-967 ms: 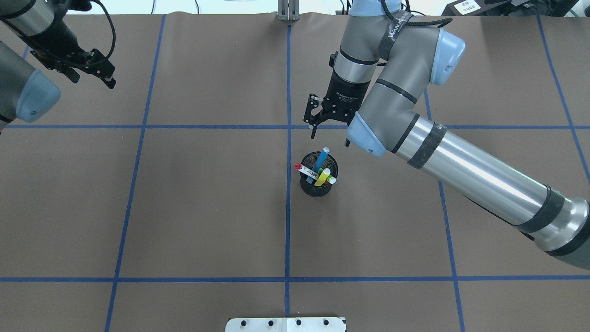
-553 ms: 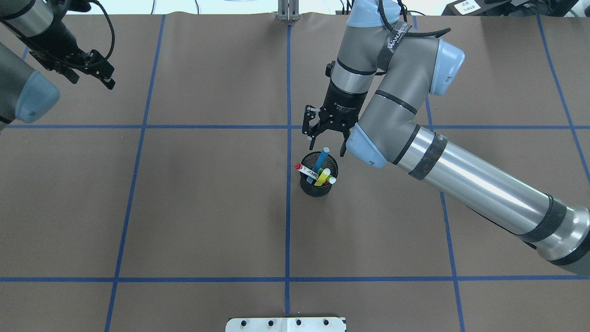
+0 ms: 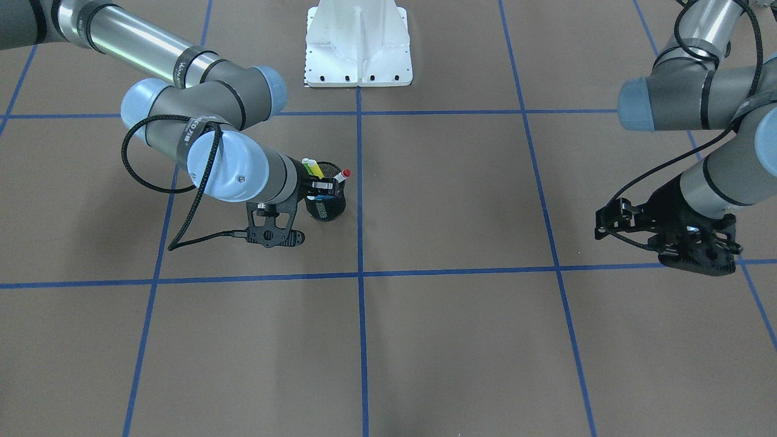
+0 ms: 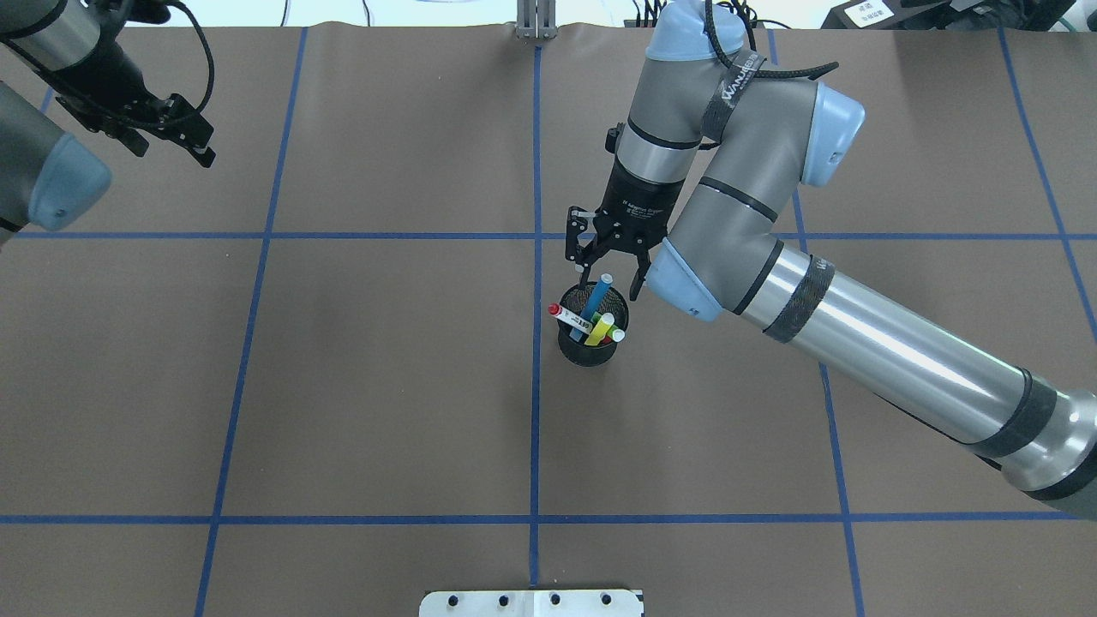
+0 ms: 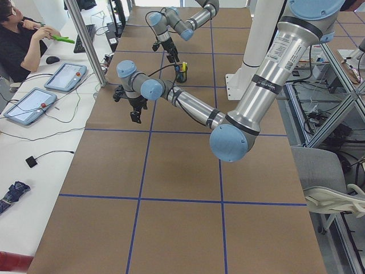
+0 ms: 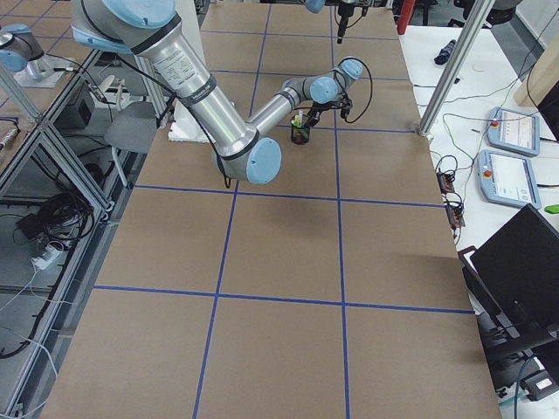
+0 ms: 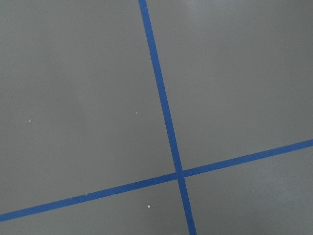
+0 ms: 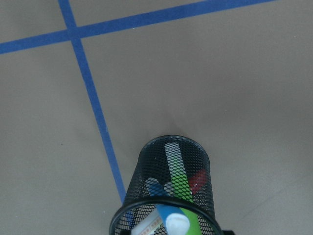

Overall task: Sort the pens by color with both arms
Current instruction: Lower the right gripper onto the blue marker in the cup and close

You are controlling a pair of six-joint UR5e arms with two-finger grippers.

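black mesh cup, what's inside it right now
Four pens stand tilted in the black mesh cup: a blue pen, a red-capped white pen, a yellow pen and a green pen. The cup's floor beneath them is hidden.

1. The pens: all four stand tilted in the black mesh cup (image 4: 591,350), just right of the table's centre line.
2. The blue pen (image 4: 596,298) leans away from my base. Its pale cap rises highest above the rim.
3. The white-barrelled pen (image 4: 569,316) leans left, with its red cap past the rim.
4. The yellow pen (image 4: 602,327) and the lime green pen (image 8: 182,188) lie close together, tips near the rim.
5. My right arm (image 4: 857,317) reaches in from the right. My right gripper (image 4: 608,289) points down with its fingers spread either side of the blue cap, not touching it.
6. My left arm (image 4: 43,171) is at the far left. My left gripper (image 4: 171,147) hangs with fingers apart, holding nothing, well apart from the pens.
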